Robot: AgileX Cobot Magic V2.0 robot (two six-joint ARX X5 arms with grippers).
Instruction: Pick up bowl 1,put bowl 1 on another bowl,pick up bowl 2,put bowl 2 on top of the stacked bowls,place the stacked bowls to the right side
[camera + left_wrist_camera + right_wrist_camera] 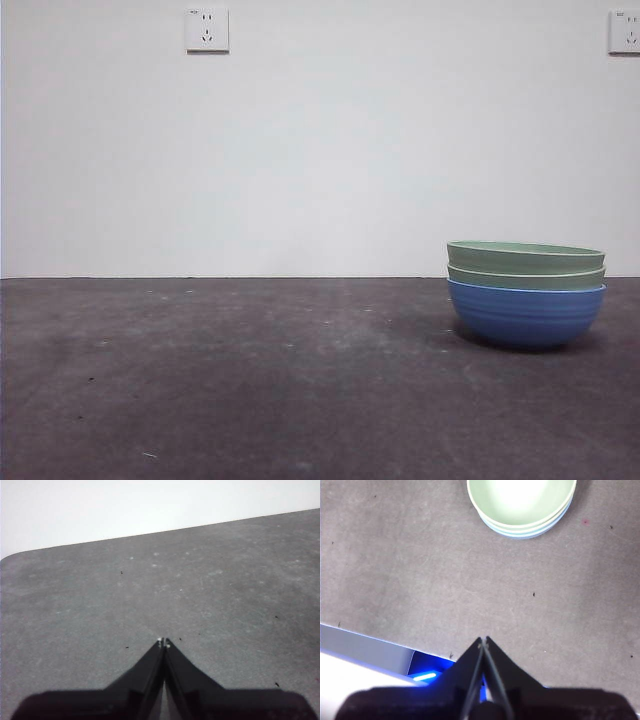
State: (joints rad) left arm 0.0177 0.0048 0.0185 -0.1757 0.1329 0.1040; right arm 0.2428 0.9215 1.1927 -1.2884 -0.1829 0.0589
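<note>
A white wall with two sockets [207, 30] backs the dark grey table [250, 380], where the stacked bowls [526, 293], two pale green nested in the blue bowl [526, 313], sit at about four o'clock in the front view, while the left gripper [163, 642] and right gripper [483, 640] hang apart from them, jaws pressed together and empty.

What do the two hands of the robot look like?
Both look alike. The left hand and the right hand each have two matte black jaws, wedge-shaped, tapering to thin tips with small pale spots, on a wide black base. No cables or markings show.
</note>
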